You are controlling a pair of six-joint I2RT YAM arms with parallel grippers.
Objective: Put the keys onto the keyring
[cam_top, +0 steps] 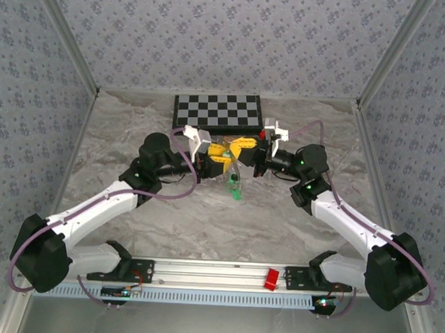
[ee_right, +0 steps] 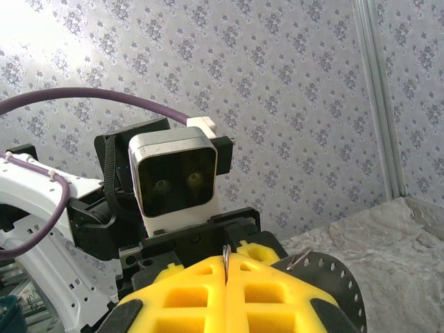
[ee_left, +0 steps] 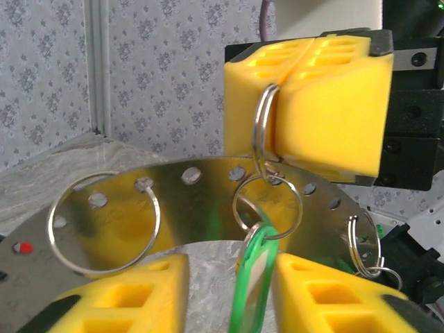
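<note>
The keyring shows as a curved silvery band (ee_left: 208,201) with a row of holes, held up between the two grippers, with thin split rings hanging from it. One of those rings (ee_left: 262,128) is pinched edge-on in my right gripper (ee_right: 227,267), which is shut on it. A lower ring (ee_left: 291,208) carries a green-headed key (ee_left: 258,277). That key hangs between the yellow fingers of my left gripper (ee_left: 232,272), close to the right finger (ee_left: 326,295). The left finger (ee_left: 132,295) stands apart from it, so the jaws are open. From above, both grippers (cam_top: 217,157) (cam_top: 247,151) meet mid-table with green keys (cam_top: 236,189) dangling below.
A large bare ring (ee_left: 104,222) hangs from the left of the band and smaller rings (ee_left: 364,239) from its right end. A checkerboard (cam_top: 218,112) lies at the back of the marble table (cam_top: 119,153). A red block (cam_top: 272,279) sits on the front rail. Patterned walls close in three sides.
</note>
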